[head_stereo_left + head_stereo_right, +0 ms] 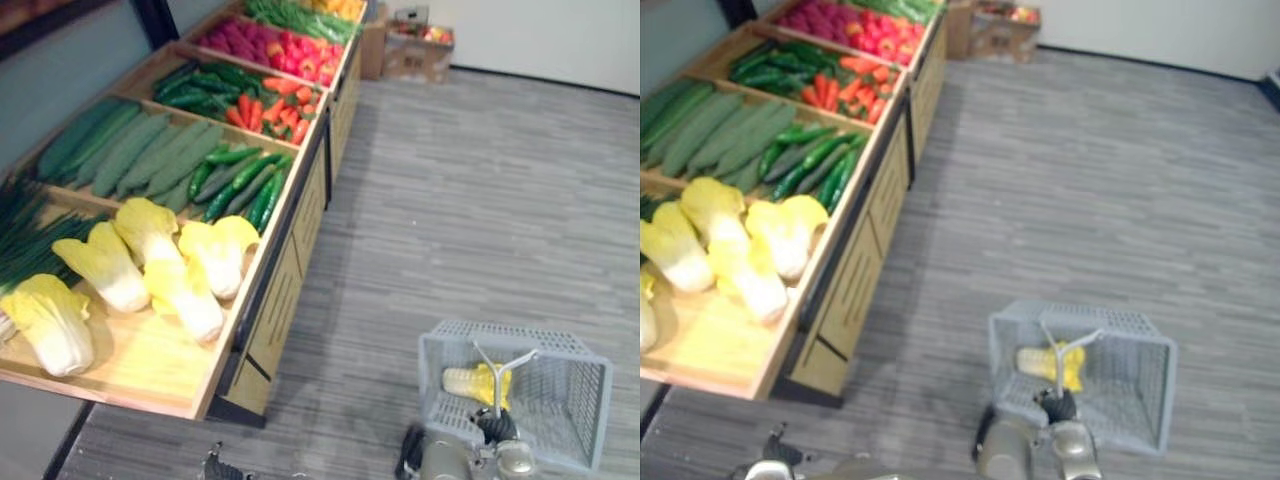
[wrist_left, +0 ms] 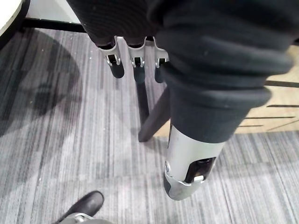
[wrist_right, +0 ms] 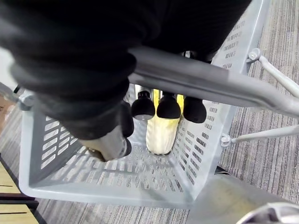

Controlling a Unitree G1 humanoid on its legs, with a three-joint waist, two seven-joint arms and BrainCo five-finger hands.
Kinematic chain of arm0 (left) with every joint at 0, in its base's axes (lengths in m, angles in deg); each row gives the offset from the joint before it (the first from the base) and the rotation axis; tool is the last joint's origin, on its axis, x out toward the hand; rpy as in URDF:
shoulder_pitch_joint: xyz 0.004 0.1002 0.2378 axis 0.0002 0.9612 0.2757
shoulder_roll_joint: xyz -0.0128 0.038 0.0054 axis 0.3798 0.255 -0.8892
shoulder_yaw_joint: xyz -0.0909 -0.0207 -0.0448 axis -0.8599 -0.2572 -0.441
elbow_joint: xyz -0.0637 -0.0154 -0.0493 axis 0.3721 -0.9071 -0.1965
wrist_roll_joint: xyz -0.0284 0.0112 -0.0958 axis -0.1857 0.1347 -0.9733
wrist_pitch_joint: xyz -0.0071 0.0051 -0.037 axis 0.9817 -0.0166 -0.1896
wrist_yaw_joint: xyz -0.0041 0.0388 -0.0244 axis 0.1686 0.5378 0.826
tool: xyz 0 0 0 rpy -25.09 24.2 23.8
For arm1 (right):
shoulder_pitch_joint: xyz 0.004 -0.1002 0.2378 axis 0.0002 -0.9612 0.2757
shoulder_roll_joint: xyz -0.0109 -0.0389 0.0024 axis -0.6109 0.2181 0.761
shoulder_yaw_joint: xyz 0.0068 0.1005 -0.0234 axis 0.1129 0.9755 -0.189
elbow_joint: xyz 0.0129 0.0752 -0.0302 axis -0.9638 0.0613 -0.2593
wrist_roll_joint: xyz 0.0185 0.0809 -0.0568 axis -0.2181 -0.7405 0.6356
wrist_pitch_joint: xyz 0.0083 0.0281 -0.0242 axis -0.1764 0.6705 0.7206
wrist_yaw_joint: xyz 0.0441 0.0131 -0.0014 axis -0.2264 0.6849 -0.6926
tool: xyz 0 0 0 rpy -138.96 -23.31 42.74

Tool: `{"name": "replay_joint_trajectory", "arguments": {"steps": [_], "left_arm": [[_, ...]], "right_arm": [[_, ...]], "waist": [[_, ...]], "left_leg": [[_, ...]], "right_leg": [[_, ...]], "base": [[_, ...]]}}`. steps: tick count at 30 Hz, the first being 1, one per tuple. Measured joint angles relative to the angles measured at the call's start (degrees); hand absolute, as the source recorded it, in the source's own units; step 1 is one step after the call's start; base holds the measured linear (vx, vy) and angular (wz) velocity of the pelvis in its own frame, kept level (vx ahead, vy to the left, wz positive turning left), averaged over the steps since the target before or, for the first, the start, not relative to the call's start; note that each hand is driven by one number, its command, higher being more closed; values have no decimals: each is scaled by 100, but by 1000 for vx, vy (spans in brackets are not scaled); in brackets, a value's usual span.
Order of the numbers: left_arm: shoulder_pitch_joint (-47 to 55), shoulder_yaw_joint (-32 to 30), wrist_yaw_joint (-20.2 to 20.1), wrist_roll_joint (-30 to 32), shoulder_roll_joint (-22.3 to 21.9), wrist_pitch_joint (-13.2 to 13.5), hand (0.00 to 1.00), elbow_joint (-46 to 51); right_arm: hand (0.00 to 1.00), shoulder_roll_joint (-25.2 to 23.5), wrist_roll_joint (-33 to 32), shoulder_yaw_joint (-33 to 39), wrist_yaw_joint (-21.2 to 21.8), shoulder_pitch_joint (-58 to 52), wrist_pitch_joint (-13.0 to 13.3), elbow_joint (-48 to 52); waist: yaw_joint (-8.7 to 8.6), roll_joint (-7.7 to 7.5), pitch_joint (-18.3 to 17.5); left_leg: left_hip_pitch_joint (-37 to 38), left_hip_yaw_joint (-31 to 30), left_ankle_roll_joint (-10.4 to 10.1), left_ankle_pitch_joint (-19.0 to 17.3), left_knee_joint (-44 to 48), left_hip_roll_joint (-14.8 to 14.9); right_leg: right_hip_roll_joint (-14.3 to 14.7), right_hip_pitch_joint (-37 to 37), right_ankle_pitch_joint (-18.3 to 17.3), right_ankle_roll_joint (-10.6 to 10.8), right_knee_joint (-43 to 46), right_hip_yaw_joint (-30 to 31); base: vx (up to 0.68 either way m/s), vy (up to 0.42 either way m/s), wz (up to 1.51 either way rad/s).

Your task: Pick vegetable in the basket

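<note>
In the left eye view I see the grey basket (image 1: 585, 400) with a napa cabbage (image 1: 470, 383) lying inside it. In the left wrist view, my left hand (image 2: 136, 65) hangs relaxed and empty above the carpet. In the right wrist view, my right hand (image 3: 168, 106) is curled round the basket handle (image 3: 210, 86).

Right hand (image 3: 168, 108) curls round handle (image 3: 196, 81) (left hand (image 2: 138, 67) hangs slack).
</note>
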Motion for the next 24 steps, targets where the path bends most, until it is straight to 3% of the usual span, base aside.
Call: {"name": "replay_joint_trajectory", "arguments": {"steps": [1, 3, 4, 6, 7, 10, 12, 13, 14, 16, 19, 21, 22, 24], "left_arm": [[-70, -4, 8, -2, -28, 2, 0, 0], [-131, -16, 10, -4, -45, 2, 0, -22], [-207, 4, 4, -5, -253, 19, 0, -60], [-207, 31, 4, -4, -374, 56, 0, -68], [-205, 114, 0, -4, -494, 53, 0, -117], [-215, 195, -12, -11, -508, 57, 0, -56], [-202, 218, -19, -94, -502, 57, 0, -18], [-191, 217, -21, -165, -500, 61, 0, -11], [-183, 209, -20, -197, -497, 59, 0, -6], [-178, 152, -20, -215, -511, 66, 0, 35], [-151, 149, -56, -223, -561, 181, 0, 279], [-167, 129, -55, -216, -600, 188, 0, 342], [-158, 47, -55, -211, -642, 179, 0, 338], [-123, -17, -55, -211, -679, 169, 0, 334]], "right_arm": [[100, -3, 2, 91, -18, -8, -1, 11], [100, 30, 1, 117, -74, 26, -17, 21], [100, 135, -1, 125, -114, 136, -49, 27], [100, 163, 7, 120, -137, 285, -49, 110], [100, 236, 18, 95, -112, 302, -49, 181], [100, 244, 17, 66, -75, 233, -52, 65], [100, 228, 15, -147, -67, 62, -66, -16], [100, 206, 17, -187, -62, 33, -71, -24], [100, 140, 19, -186, -75, 9, -87, -21], [100, 118, 19, -177, -86, -94, -102, 36], [100, 97, 17, -126, -85, -220, -128, 54], [100, 93, 18, -125, -89, -297, -127, 146], [100, 72, 21, -126, -91, -327, -121, 288], [100, 29, 34, -141, -93, -382, -121, 475]], "waist": [[-1, -41, 14], [-17, -53, 59], [-84, 193, 92], [-112, 253, 82], [-163, 353, 70], [-156, 412, 75], [-128, 395, 127], [-111, 414, 127], [-93, 431, 131], [-88, 428, 132], [97, 425, 132], [180, 424, 132], [179, 427, 131], [203, 447, 119]], "left_leg": [[96, -61, -148, 40, -163, 0], [282, -152, -380, 34, -286, 97], [349, -284, -474, 38, -345, 345], [299, -328, -649, 238, -174, 477], [22, -622, -674, 417, 417, 708], [-448, -1049, -633, 987, 1477, 1003], [-952, -1182, -272, 2178, 2624, 1372], [-1098, -1176, -281, 2088, 2988, 1441], [-1380, -1079, -315, 1657, 3667, 1475], [-1741, -865, -305, 1204, 3996, 1296], [-2275, -424, -298, 829, 3356, 948], [-2416, -236, -271, 893, 1874, 583], [-2410, -267, -189, 1305, 599, 314], [-2396, -280, -101, 1657, -341, 196]], "right_leg": [[-6, 43, 239, 51, -541, 232], [7, 104, 694, 24, -585, 282], [194, -93, 364, -187, 132, 222], [203, -457, -181, -321, 887, 269], [232, -468, -589, -435, 1332, 125], [297, -159, -924, -553, 1456, -103], [398, 515, -1171, -668, 1185, -364], [432, 715, -1205, -714, 1070, -413], [463, 1056, -1222, -741, 829, -470], [475, 1559, -1220, -737, 459, -618], [531, 2097, -1188, -684, -58, -768], [544, 2351, -1127, -579, -338, -813], [546, 2508, -1092, -486, -520, -836], [554, 2680, -1167, -237, -631, -799]], "base": [[351, -347, 35], [317, -326, 27], [309, -309, 9], [351, -358, -3], [330, -389, 8], [320, -362, 31], [440, -352, 43], [410, -249, 28], [351, -210, 24], [296, -167, 26], [254, -52, 11], [378, 123, -9], [421, 215, -13], [340, 231, -22]]}}
